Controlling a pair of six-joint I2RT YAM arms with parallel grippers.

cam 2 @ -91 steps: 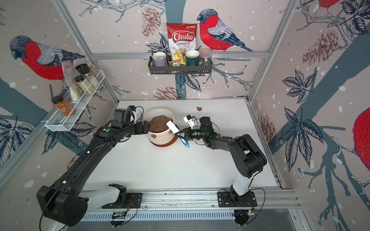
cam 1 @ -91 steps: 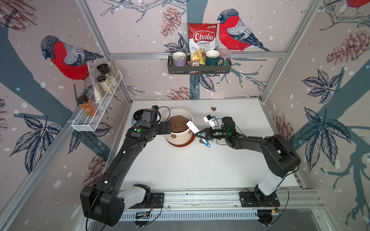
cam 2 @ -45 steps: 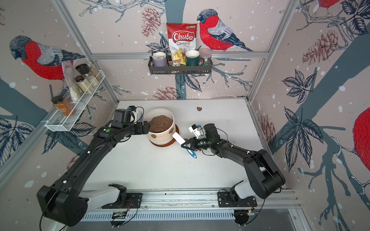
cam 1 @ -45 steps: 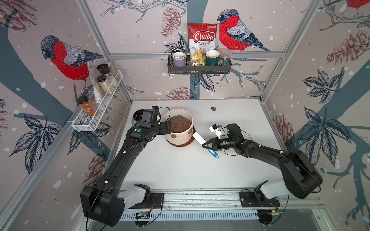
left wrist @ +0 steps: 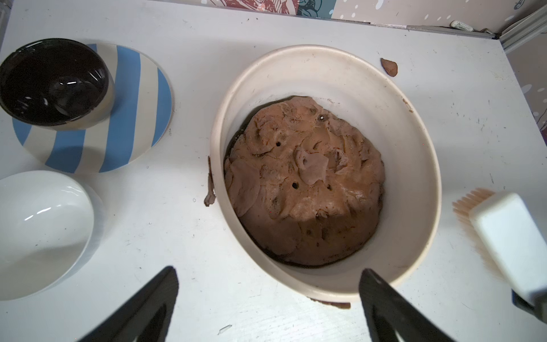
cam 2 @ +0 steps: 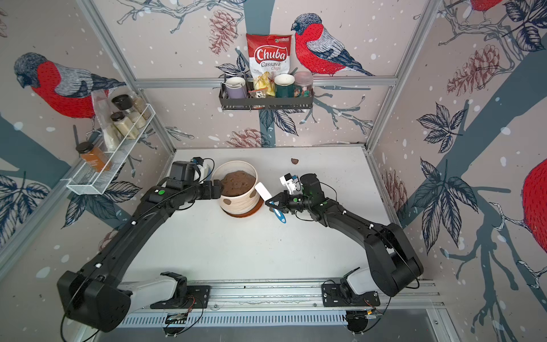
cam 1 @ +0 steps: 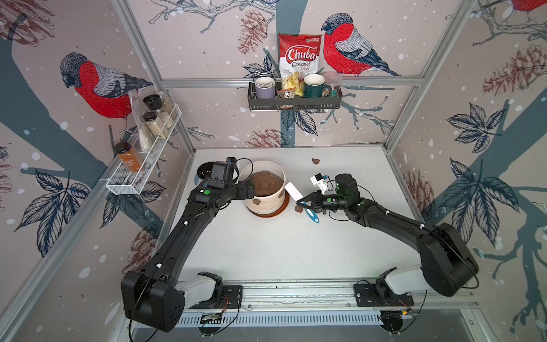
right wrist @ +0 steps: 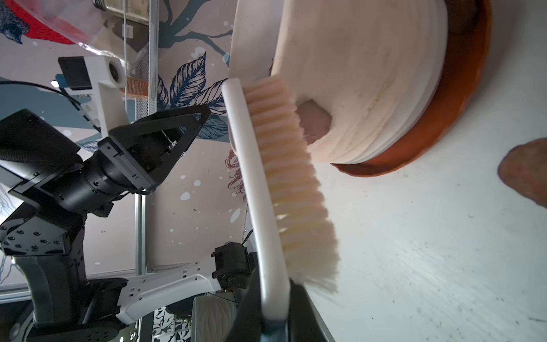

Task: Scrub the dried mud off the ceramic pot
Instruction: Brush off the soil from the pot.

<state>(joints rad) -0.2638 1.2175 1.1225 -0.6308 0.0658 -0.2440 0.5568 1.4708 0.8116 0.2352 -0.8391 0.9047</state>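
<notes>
Visible overhead, mud (right wrist: pixel 314 123) by bristles (right wrist: pixel 291 177)

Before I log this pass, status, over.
Left gripper open beside ceramic pot. Right gripper shut on brush, bristles by dried mud patch. Loose flake on table near brush.

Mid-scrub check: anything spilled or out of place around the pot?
Yes. A flat dark-brown dried mud flake lies loose on the white table beside the brown round saucer; another flake sits far back near the wall. A brown patch clings to the cream-white ribbed ceramic pot. Nothing looks tipped or broken.
</notes>
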